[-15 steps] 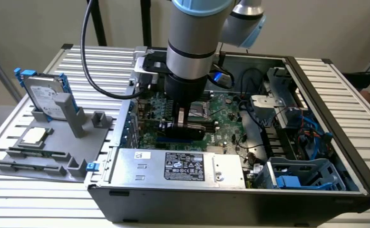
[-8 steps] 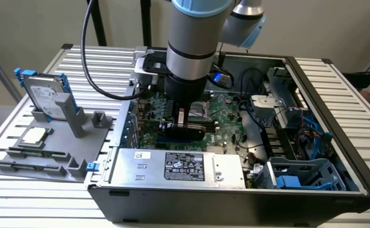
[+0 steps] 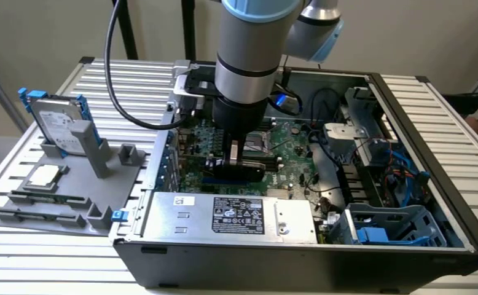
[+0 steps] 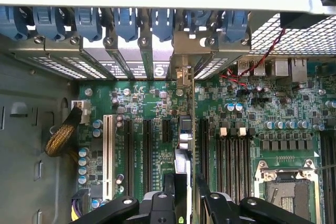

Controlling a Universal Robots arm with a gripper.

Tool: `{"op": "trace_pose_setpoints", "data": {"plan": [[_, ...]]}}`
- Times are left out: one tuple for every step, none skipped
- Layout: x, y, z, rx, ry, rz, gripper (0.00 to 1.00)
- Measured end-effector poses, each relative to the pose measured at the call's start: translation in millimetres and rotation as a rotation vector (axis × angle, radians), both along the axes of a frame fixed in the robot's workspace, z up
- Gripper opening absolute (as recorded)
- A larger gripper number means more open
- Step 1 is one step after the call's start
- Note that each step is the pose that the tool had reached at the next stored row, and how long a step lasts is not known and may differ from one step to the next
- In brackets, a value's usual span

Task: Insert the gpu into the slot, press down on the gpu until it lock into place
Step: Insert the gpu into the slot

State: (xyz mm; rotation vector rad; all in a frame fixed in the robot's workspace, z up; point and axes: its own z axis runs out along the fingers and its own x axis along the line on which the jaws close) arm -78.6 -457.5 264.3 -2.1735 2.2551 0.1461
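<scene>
- An open computer case (image 3: 305,264) fills the centre and right of the exterior view. A grey parts tray (image 3: 133,178) sits on the table at the exterior view's left.
- The arm reaches straight down into the case. Its gripper (image 3: 237,167) is low over the green motherboard (image 3: 292,166), in the centre of the frame.
- The gpu (image 3: 251,171) is directly under the gripper, a black card standing on edge on the board, above the silver power supply (image 3: 231,215).
- A thin blue strip, apparently the slot (image 3: 227,182), shows along the card's lower edge.
- In the wrist view the gpu (image 4: 188,129) is seen edge-on, running from the rear bracket openings to the gripper (image 4: 185,184), beside the black memory slots (image 4: 233,156).
- The gripper's fingers (image 4: 169,188) are part open, one on each side of the card, not clamped on it.
- Progress, as a judgement: the card is lined up in or on the slot, so insertion looks largely done.
- Whether it is fully seated and locked cannot be seen.
</scene>
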Motion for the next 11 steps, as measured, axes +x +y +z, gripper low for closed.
{"op": "trace_pose_setpoints", "data": {"plan": [[0.0, 0.0, 0.2, 0.0000, -0.0002, 0.000, 0.26], [0.0, 0.0, 0.6, -0.0002, -0.0001, 0.000, 0.26], [-0.1, 0.0, 0.7, -0.0002, -0.0003, 0.000, 0.26], [-0.2, 0.0, 0.7, 0.0000, -0.0006, 0.000, 0.26], [-0.2, 0.0, 1.0, -0.0002, -0.0008, 0.000, 0.26], [-0.4, 0.0, 1.2, -0.0003, -0.0011, 0.000, 0.26], [-0.5, 0.0, 1.5, -0.0003, -0.0015, 0.000, 0.26], [-0.7, 0.0, 1.7, -0.0003, -0.0023, 0.000, 0.26], [-0.8, 0.0, 1.9, -0.0003, -0.0036, 0.000, 0.26], [-1.0, 0.0, 1.9, -0.0001, -0.0055, 0.000, 0.26], [-1.4, 0.0, 1.9, -0.0002, -0.0079, 0.000, 0.26]]}}
